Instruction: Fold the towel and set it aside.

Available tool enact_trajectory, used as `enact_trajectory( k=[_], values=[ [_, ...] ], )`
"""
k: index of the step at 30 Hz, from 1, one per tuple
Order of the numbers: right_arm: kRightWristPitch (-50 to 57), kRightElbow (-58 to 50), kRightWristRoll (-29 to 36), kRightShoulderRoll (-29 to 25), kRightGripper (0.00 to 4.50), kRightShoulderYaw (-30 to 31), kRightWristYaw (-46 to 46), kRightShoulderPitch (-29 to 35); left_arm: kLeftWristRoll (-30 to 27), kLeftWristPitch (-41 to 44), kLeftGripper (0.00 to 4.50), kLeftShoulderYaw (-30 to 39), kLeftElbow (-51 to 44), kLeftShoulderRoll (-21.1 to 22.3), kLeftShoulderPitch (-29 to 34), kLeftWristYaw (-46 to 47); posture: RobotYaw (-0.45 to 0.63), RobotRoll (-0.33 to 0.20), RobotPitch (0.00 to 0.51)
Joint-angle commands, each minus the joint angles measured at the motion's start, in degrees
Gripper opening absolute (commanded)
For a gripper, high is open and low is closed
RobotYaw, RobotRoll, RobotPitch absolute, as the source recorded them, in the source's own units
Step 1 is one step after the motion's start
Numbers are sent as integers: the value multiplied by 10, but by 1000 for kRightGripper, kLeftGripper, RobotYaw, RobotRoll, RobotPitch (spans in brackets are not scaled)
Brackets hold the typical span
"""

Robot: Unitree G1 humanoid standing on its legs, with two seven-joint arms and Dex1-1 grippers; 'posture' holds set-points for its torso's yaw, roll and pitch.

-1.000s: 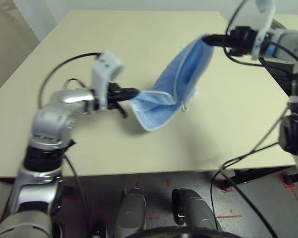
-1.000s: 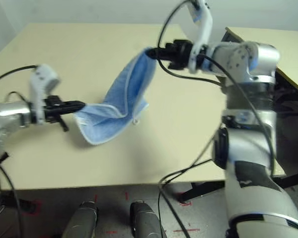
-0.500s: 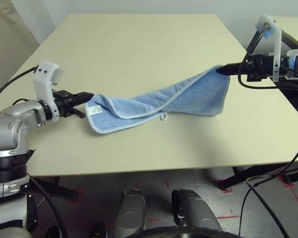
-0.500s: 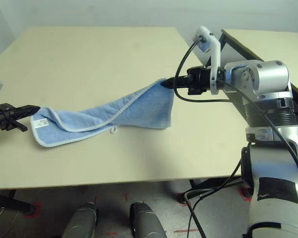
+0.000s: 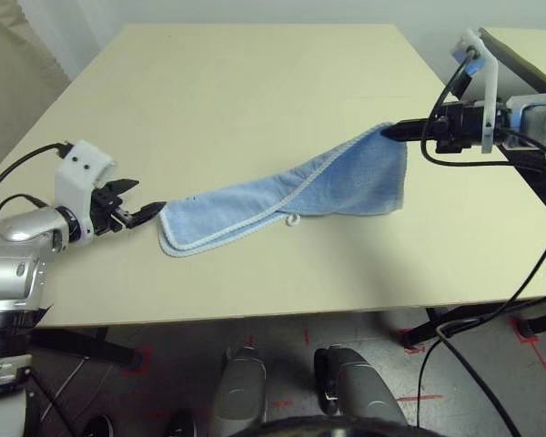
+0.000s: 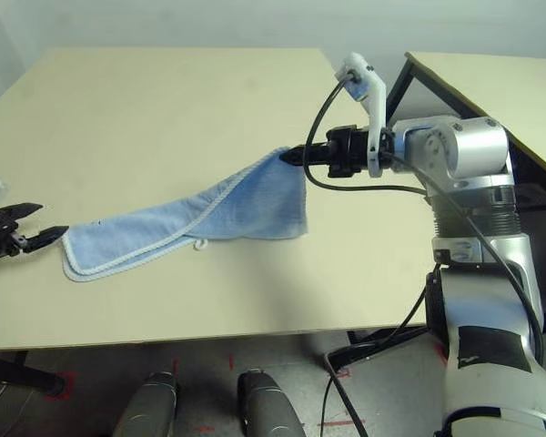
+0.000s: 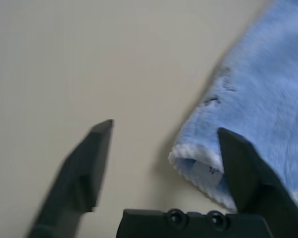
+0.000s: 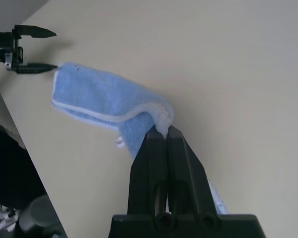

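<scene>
The towel point(image 5: 291, 191) stretches across the table point(image 5: 255, 82), its left end lying on the surface just beside the left gripper point(image 5: 136, 202), whose fingers stand apart; its right end is raised, pinched in the right gripper point(image 5: 389, 133).

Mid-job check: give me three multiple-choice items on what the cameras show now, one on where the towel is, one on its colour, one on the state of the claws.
1. Where does the towel's left end lie?
A. on the table
B. in the air
C. on the floor

2. What colour is the towel?
A. green
B. light blue with white edging
C. red

3. How do the claws stand?
A. both open
B. both shut on the towel
C. left claw open, right claw shut on the towel

Key: 1 A, that end rests flat on the tabletop; 2 B, blue cloth with a white stitched border; 3 C, the left fingers are spread apart beside the towel's end, the right pinch its raised corner.
</scene>
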Motion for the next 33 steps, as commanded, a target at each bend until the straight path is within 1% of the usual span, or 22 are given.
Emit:
enact_trajectory(
  k=[1,4,8,12,16,20,26,29,30,33],
  values=[
    [12,-20,10,-2,0,-11,-2,11,-4,-72,4471,-24,-56,26,13,-68,86,0,122],
    [12,-25,10,0,0,-11,-3,15,-30,-92,4471,-23,-110,52,38,-131,87,0,121],
    [11,-29,11,4,0,-11,-3,19,-25,-126,4471,-25,-131,79,64,-169,88,0,119],
    [10,-31,13,9,0,-13,-4,20,-8,-136,4471,-42,-142,69,71,-158,82,0,121],
    [11,-32,16,10,0,-14,-7,19,53,-174,4471,-69,-128,67,72,-126,84,0,124],
    [10,-34,19,10,0,-14,-9,21,92,-180,4471,-80,-107,72,79,-104,86,0,125],
    [7,-32,19,11,0,-13,-9,20,99,-164,4471,-85,-87,73,90,-108,89,0,124],
    [6,-33,19,11,0,-13,-9,20,112,-156,4471,-100,-69,76,94,-109,86,0,124],
    [6,-33,19,11,0,-14,-9,20,115,-151,4295,-105,-63,76,94,-109,86,0,124],
    [6,-37,20,10,0,-15,-10,21,119,-130,3534,-112,-54,72,89,-108,86,0,124]
  ],
)
